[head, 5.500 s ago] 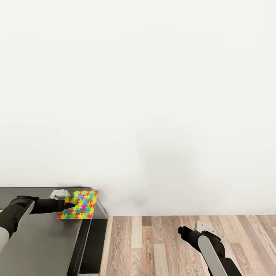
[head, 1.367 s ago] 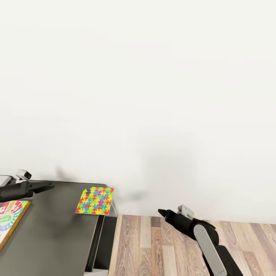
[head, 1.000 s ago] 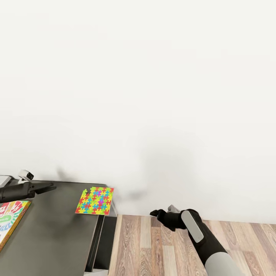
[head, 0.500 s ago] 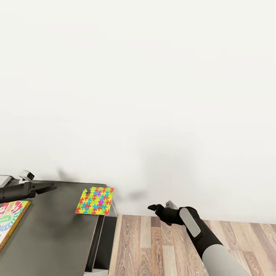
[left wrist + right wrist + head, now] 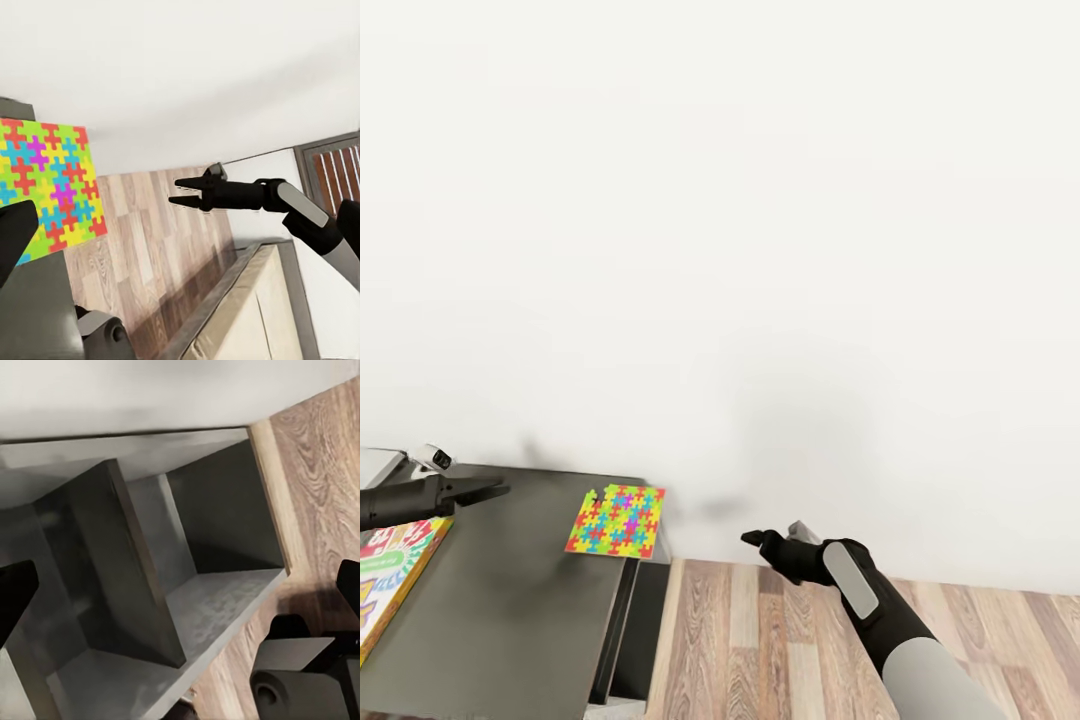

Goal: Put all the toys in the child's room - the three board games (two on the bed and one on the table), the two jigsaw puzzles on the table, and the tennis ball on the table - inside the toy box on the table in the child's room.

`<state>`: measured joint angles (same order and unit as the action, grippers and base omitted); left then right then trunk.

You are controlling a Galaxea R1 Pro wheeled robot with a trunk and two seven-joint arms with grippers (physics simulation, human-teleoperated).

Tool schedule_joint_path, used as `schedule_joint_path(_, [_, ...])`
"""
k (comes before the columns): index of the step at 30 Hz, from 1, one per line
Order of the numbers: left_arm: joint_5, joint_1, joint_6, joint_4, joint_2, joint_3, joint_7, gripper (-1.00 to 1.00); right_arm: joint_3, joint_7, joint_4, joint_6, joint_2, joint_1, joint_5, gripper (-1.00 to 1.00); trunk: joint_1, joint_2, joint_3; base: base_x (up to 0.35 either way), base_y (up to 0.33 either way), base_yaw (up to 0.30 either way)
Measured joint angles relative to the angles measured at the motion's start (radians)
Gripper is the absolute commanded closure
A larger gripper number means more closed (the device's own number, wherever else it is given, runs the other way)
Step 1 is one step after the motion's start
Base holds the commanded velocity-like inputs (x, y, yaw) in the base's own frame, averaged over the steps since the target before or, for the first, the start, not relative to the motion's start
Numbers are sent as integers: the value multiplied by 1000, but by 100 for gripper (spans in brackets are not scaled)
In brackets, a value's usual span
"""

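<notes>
From the head camera I saw the dark-grey table (image 5: 500, 600) along the lower left, its far edge against the white wall (image 5: 760, 250). A jigsaw puzzle (image 5: 616, 520) lay flat at the table's far right corner, with its right edge at the edge of the top. At the left border of that view a colourful board game (image 5: 388, 580) rested flat on the table, cut off by the frame. My left gripper (image 5: 495, 489) hovered above the table near the wall, between the board game and the puzzle, touching neither; its fingers were wide apart with nothing between them. In the left wrist camera the same puzzle (image 5: 43, 187) sat on the dark tabletop, with wood-plank floor (image 5: 142, 247) beyond it and my right gripper (image 5: 180, 191) out over that floor, its fingers (image 5: 189, 182) parted by a narrow gap and empty. In the head view the right gripper (image 5: 752, 538) hung above the floor (image 5: 780, 650) just beside the table's right end, well apart from the puzzle. The right wrist camera looked into the table's open dark-grey shelf compartments (image 5: 187, 555), split by an upright divider (image 5: 139, 562), with floor to one side.
</notes>
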<state>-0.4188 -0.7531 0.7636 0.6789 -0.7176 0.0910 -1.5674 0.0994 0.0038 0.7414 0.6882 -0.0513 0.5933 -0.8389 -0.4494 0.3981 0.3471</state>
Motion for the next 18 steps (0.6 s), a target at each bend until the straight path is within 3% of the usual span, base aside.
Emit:
schedule_joint_path(14, [0, 0, 0, 0, 0, 1, 0, -100, 2, 0, 0, -32, -1, 0, 0, -100, 0, 0, 0, 0, 0, 284])
schedule_joint_path(18, [0, 0, 0, 0, 1, 1, 0, -100, 2, 0, 0, -33, -1, 0, 0, -100, 0, 0, 0, 0, 0, 108])
